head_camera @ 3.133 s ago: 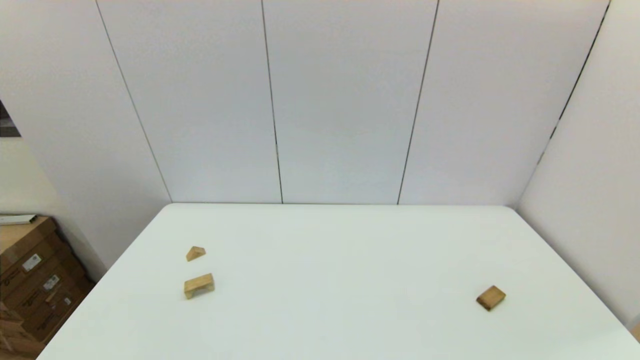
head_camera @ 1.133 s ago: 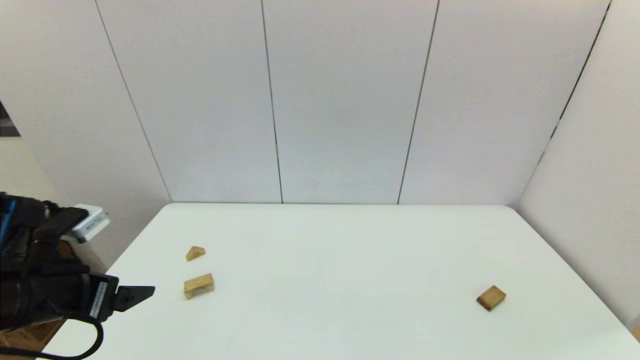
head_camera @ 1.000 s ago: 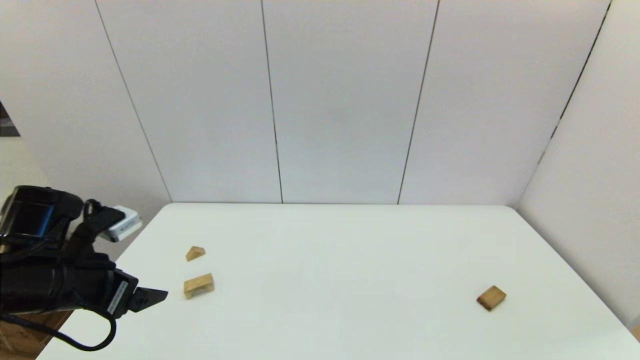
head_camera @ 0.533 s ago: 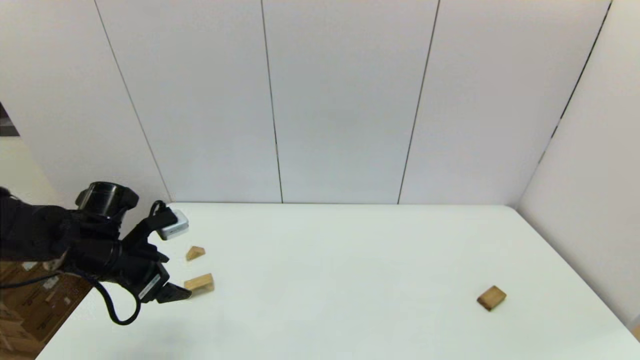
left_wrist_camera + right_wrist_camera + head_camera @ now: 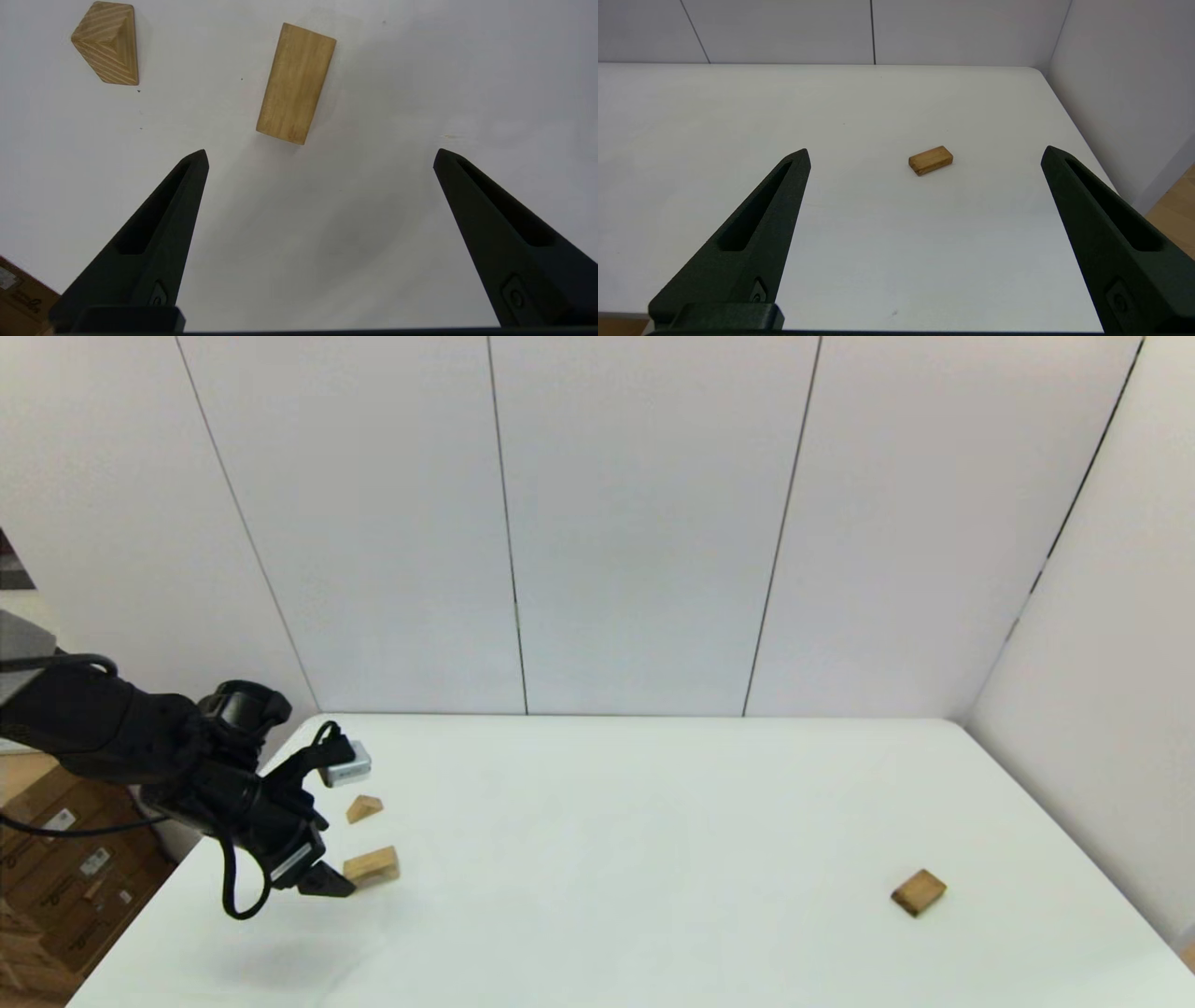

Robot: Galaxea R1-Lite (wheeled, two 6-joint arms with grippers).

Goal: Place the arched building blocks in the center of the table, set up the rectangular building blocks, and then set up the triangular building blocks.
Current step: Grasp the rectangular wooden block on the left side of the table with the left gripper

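Altogether three wooden blocks lie on the desk point(image 5: 653, 803): one arched block point(image 5: 372, 866), one triangular block point(image 5: 364, 808) just behind it, and one rectangular block point(image 5: 918, 892) (well apart, at the right). The left gripper point(image 5: 320, 156) hovers beside the arched block, fingers spread; the right gripper point(image 5: 924, 156), fingers spread, faces the rectangular block.

No text, label or number is legible; the cardboard boxes' point(image 5: 65, 863) stickers are unreadable.
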